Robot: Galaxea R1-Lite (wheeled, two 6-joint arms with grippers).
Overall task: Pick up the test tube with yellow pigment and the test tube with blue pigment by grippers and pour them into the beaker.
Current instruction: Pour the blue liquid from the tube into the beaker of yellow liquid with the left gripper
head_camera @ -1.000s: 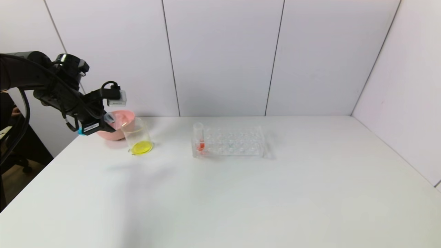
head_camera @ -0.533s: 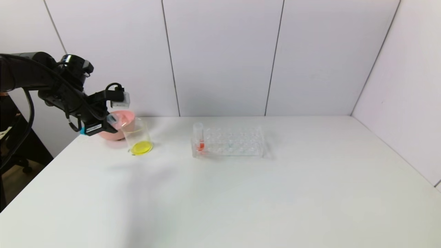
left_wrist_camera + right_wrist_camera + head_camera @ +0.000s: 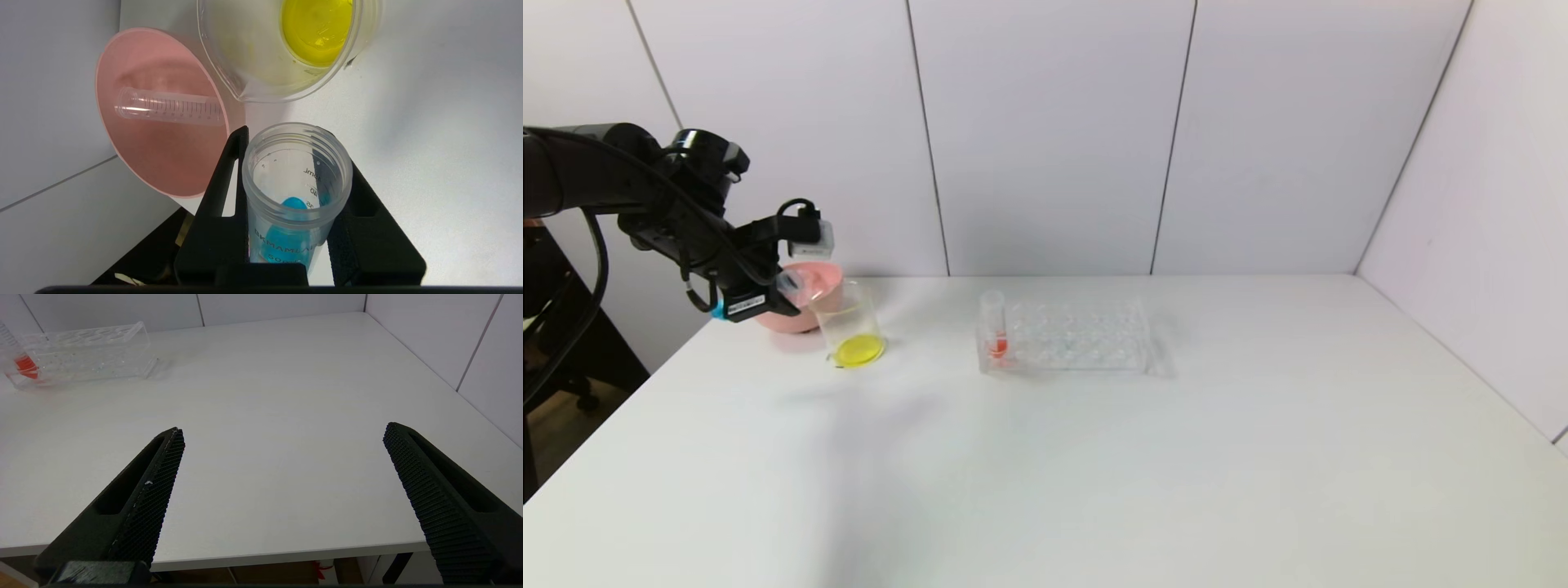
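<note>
Left pincer [image 3: 296,204] clamps the test tube with blue pigment [image 3: 296,192], tilted beside the beaker [image 3: 849,327] holding yellow liquid; right pincer [image 3: 282,490] gapes above the table [image 3: 265,396].

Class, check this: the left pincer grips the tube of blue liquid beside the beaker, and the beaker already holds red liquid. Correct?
One error: the liquid in the beaker is yellow, not red, as the left wrist view shows. The rest stands: the left pincer grips the tube of blue liquid beside the beaker.
</note>
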